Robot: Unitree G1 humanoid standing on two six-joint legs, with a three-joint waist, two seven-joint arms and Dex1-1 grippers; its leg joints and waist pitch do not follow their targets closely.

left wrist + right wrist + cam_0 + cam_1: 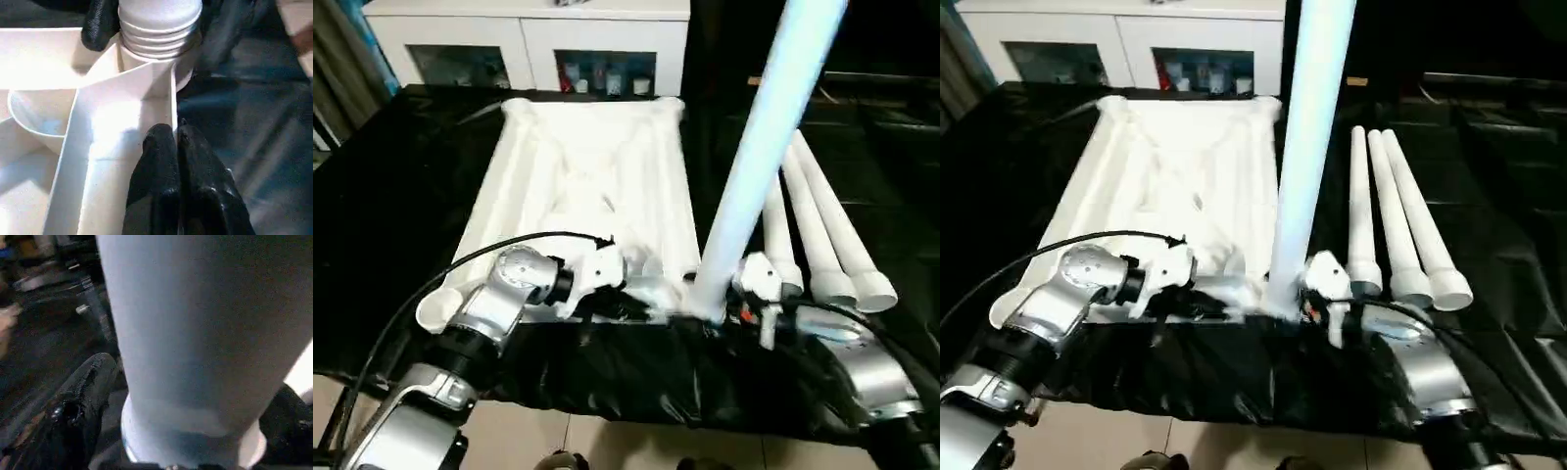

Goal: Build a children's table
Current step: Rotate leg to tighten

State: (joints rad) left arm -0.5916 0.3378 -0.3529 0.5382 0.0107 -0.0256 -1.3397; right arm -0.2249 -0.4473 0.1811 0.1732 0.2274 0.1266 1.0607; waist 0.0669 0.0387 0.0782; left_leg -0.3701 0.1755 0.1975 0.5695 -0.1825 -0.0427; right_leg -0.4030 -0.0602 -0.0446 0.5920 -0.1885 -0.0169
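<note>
- The tabletop (582, 186) lies upside down, ribs up, on the black-covered bench (391, 245), filling its left and middle part.
- Its near left socket (435, 311) is empty. The far sockets also show no leg, so three corners look unfilled.
- The left claw (177, 134) is fully closed with the tabletop's thin near rim between its fingers. Its tips rest at the near edge of the tabletop, just left of the near right socket, and seem to steady the top.
- One leg (759, 147) stands upright in the near right socket, leaning slightly right. In the left wrist view its threaded end (159, 34) has several ridges exposed above the socket, so I judge it entered but not seated.
- The right claw (190, 421) stands wide around the foot of that leg, with one black finger (80, 401) on each side. Whether the fingers press the tube or only bracket it, I cannot tell.
- Three spare legs (1396, 220) lie side by side on the bench at the right, untouched.
- By my reading, the build is about a quarter along. This leg needs driving home, then three more legs, then turning the table upright.
</note>
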